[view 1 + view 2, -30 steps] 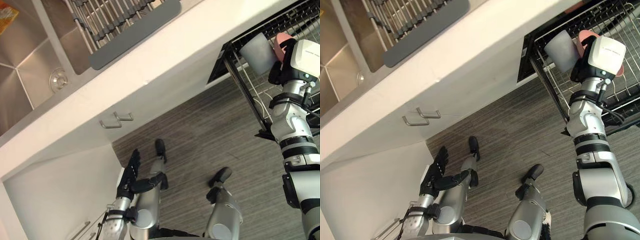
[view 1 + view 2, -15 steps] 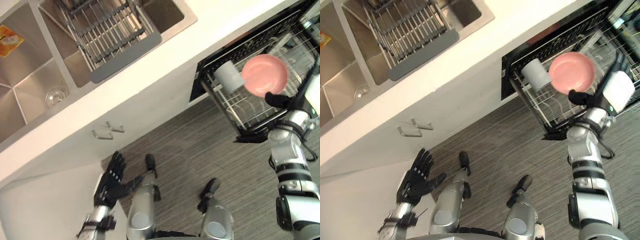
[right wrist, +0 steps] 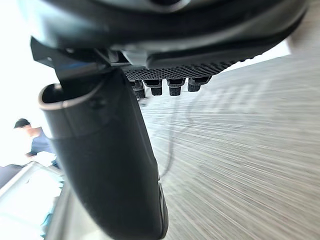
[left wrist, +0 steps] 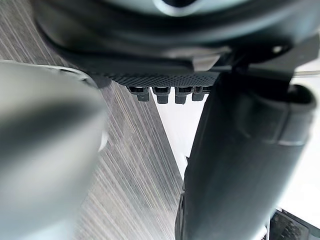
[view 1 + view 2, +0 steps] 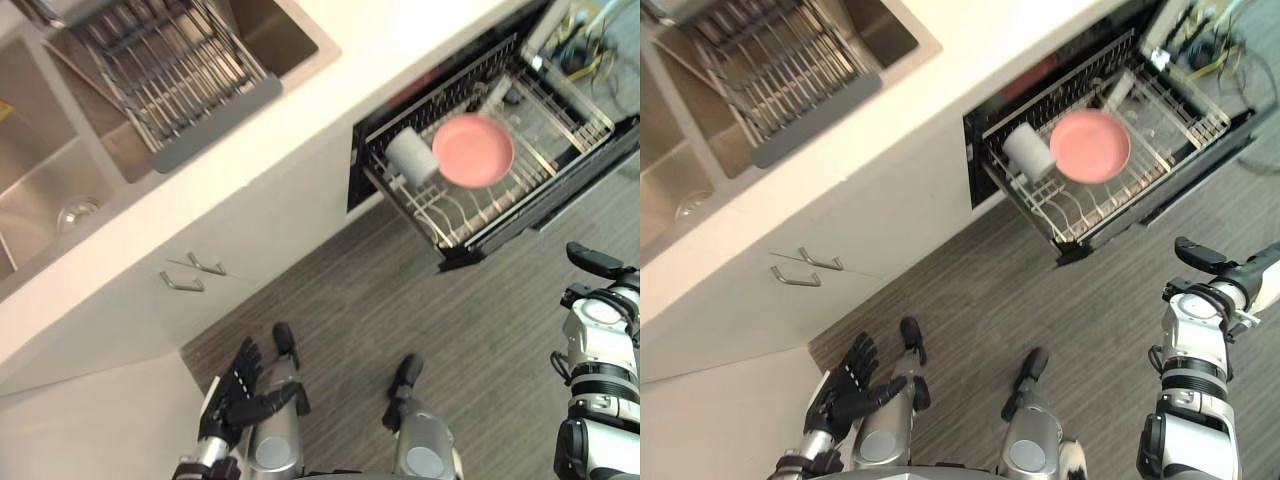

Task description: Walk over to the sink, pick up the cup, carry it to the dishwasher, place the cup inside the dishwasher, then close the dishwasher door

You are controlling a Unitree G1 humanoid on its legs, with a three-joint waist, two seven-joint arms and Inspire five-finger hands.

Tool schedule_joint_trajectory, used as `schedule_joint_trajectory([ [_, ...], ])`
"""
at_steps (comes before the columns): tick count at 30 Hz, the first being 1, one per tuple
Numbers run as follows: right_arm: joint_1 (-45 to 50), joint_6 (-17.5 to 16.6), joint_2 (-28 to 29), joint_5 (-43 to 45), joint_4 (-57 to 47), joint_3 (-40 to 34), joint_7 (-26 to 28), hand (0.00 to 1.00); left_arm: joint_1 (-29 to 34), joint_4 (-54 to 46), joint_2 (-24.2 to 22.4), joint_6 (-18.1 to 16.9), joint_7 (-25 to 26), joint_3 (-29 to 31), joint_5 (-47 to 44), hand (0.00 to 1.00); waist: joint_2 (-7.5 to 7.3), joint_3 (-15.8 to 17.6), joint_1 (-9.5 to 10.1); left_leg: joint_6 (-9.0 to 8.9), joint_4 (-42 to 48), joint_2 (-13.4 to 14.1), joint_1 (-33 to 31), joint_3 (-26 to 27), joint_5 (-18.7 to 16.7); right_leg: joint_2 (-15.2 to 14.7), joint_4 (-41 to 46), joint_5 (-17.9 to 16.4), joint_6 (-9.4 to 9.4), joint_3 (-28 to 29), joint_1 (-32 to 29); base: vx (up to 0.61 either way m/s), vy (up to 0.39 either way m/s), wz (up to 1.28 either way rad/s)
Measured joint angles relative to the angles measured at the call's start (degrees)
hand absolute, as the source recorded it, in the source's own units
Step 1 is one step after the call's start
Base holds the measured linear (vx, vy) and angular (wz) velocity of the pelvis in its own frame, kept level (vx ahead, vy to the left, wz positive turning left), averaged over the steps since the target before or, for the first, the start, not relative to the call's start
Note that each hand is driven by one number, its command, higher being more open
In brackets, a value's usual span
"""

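Left eye view shows the cup [image 5: 410,157] lying on its side in the pulled-out dishwasher rack [image 5: 478,228], just beside a pink plate [image 5: 473,150]. It is well apart from the right hand [image 5: 598,262], up the floor [image 5: 400,290] and across to that hand's left. The tilt looks like the rack's wires propping the cup, so it seems settled enough to ride in with the rack. The right hand hangs out over the floor below the rack's outer corner, and its own wrist view shows the thumb [image 3: 100,165] and fingers straight, with nothing in them. That fits a hand clear of the rack and free for the closing step. The left hand [image 5: 237,385] hangs low and far from the dishwasher, fingers spread and empty, idle beside the cupboard under the counter [image 5: 330,70]. The sink [image 5: 60,190] and its wire drainer [image 5: 165,75] lie far off on the left hand's side, no longer part of the job by my reading. What remains, as I judge it, is pushing the rack in along with the black front panel on its outer edge, the nearest task part to the right hand.
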Motion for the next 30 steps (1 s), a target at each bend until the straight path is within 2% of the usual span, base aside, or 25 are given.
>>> schedule_joint_trajectory([
  [4, -6.32, 0.45, -2.89, 7.34, 0.91, 0.13, 5.05, 0.00, -4.39, -3.02, -0.56, 1.16, 1.56, -0.83, -2.47, 1.00, 3.42, 1.76, -0.26, 0.09, -0.02, -1.21, -2.80, 0.84, -0.04, -0.99, -1.51, 2.04, 0.30, 1.76, -3.42, -0.03, 0.022, -0.13],
  [6, -9.94, 0.12, -4.99, 9.96, 1.15, 0.51, 8.00, 0.00, -5.73, -2.98, -0.65, 1.93, 2.19, -2.76, -4.84, 1.00, 5.65, 2.43, 0.03, 0.41, -0.02, -1.85, -4.31, 0.82, 0.03, -1.51, -1.79, 2.67, 0.47, 1.89, -4.80, 0.00, 0.019, 0.04],
  [7, -10.58, -0.15, -5.54, 10.22, 1.14, 1.04, 8.70, 0.00, -5.70, -3.77, -0.72, 4.69, 5.89, -3.01, -1.92, 1.00, 6.23, 2.45, 0.16, 0.44, -0.02, -2.04, -4.70, 0.79, 0.03, -1.70, -1.79, 2.75, 0.55, 1.88, -5.14, 0.03, 0.017, 0.10],
  [8, -11.61, -0.85, -6.31, 10.27, 1.14, 2.00, 9.76, 0.00, -6.97, -2.09, -0.85, 12.53, 13.99, -3.87, 3.31, 1.00, 7.52, 2.30, 0.62, 0.51, -0.02, -2.54, -5.03, 0.25, 0.07, -2.18, -1.77, 2.86, 0.75, 1.75, -5.35, 0.04, 0.010, 0.05],
  [9, -13.07, -1.33, -5.98, 10.54, 1.15, 3.19, 10.58, 0.00, -7.52, 3.43, -1.51, 14.04, 17.30, -3.76, 4.91, 1.00, 7.81, 2.34, 0.63, 0.61, -0.01, -2.98, -5.19, -0.82, 0.06, -2.55, -1.76, 2.92, 0.88, 1.83, -5.72, 0.07, 0.000, 0.06],
  [10, -13.93, -2.13, -5.95, 10.85, 1.42, 3.35, 10.35, 0.00, -7.42, 9.32, -2.35, 13.65, 19.81, -3.70, 6.00, 1.00, 8.06, 2.42, 0.77, 0.70, 0.01, -3.41, -5.54, -2.50, 0.02, -2.89, -1.76, 2.96, 1.01, 1.79, -6.05, 0.09, -0.009, 0.18],
  [11, -13.94, -3.64, -7.30, 11.49, 2.87, 2.10, 10.67, 0.00, -6.31, 13.02, -3.55, 11.32, 21.81, -1.95, 6.06, 1.00, 8.78, 2.57, 1.14, 0.79, 0.25, -3.84, -6.39, -4.18, 0.10, -3.22, -1.73, 2.88, 1.14, 1.01, -6.12, 0.11, -0.003, 0.37],
  [12, -13.94, -4.24, -8.34, 12.16, 3.53, 0.22, 10.50, 0.00, -4.29, 12.93, -4.32, 7.19, 24.29, -0.97, 7.15, 1.00, 9.40, 2.85, 1.85, 0.95, 0.29, -4.30, -6.93, -5.19, 0.24, -3.62, -1.51, 2.79, 1.25, 0.19, -6.11, 0.08, 0.010, 0.40],
  [13, -13.95, -4.61, -8.56, 12.24, 3.72, -0.77, 10.50, 0.00, -3.71, 12.96, -4.36, 5.67, 25.00, -1.31, 8.35, 1.00, 9.66, 2.95, 2.16, 1.04, 0.29, -4.65, -6.94, -5.43, 0.31, -3.99, -1.36, 2.73, 1.34, 0.00, -6.05, 0.07, 0.028, 0.32],
  [16, -14.00, -6.93, -8.20, 12.21, 4.82, 0.24, 11.91, 0.00, -2.78, 14.80, -5.85, 1.10, 23.80, -1.94, 8.55, 1.00, 10.32, 2.68, 1.97, 1.04, 0.28, -6.37, -6.84, -8.86, 0.30, -6.08, 0.57, 1.82, 2.44, -0.99, -5.90, 0.05, 0.039, 0.24],
  [18, -14.09, -8.30, -7.10, 12.17, 5.43, 0.38, 12.99, 0.00, -2.97, 14.36, -6.31, 0.35, 23.00, -2.14, 8.25, 1.00, 10.39, 2.64, 1.89, 1.04, 0.28, -7.05, -6.81, -10.82, 0.30, -6.91, 2.13, 1.18, 2.63, -1.89, -5.66, 0.05, 0.044, 0.32],
  [20, -15.44, -9.06, -6.60, 12.14, 7.75, 1.52, 13.34, 0.00, -3.81, 14.17, -6.31, 1.60, 20.24, -2.83, 5.75, 1.00, 10.51, 2.55, 1.90, 1.04, 0.25, -7.92, -6.46, -12.93, 0.30, -8.21, 4.45, 0.03, 3.00, -3.06, -5.10, 0.01, 0.048, 0.41],
  [23, -17.32, -9.74, -6.05, 11.97, 10.20, 1.60, 12.91, 0.00, -4.48, 13.92, -5.79, 6.06, 15.92, -3.89, 1.68, 1.00, 11.46, 1.86, 1.88, 1.09, 0.02, -10.72, -5.55, -17.69, -0.13, -11.86, 9.59, -2.92, 4.11, -7.30, -2.27, -0.02, 0.048, 0.75],
  [25, -19.04, -9.96, -6.26, 11.55, 11.64, 1.65, 12.88, 0.00, -4.47, 13.96, -5.81, 7.94, 15.31, -4.16, 0.18, 1.00, 11.69, 1.69, 1.90, 1.08, 0.04, -11.92, -5.23, -19.14, -0.12, -13.68, 11.37, -3.84, 4.68, -8.70, -1.22, -0.02, 0.029, 0.63],
  [26, -20.89, -10.17, -6.37, 10.32, 11.85, 3.31, 13.11, 0.00, -4.47, 13.88, -5.80, 9.76, 14.52, -4.20, -0.64, 1.00, 11.94, 1.51, 1.93, 1.08, 0.29, -13.48, -4.93, -20.65, 0.03, -15.48, 12.95, -4.55, 5.23, -9.99, -0.24, -0.01, 0.033, 0.60],
  [30, -25.75, -10.29, -6.95, 6.03, 13.34, 6.92, 12.70, 0.00, -4.43, 12.04, -6.00, 12.50, 13.22, -4.81, -0.59, 1.00, 12.87, 0.82, 2.61, 1.57, 0.32, -16.31, -3.85, -23.72, 0.50, -18.41, 14.98, -6.08, 5.66, -13.71, 3.29, 0.03, 0.019, 0.54],
])
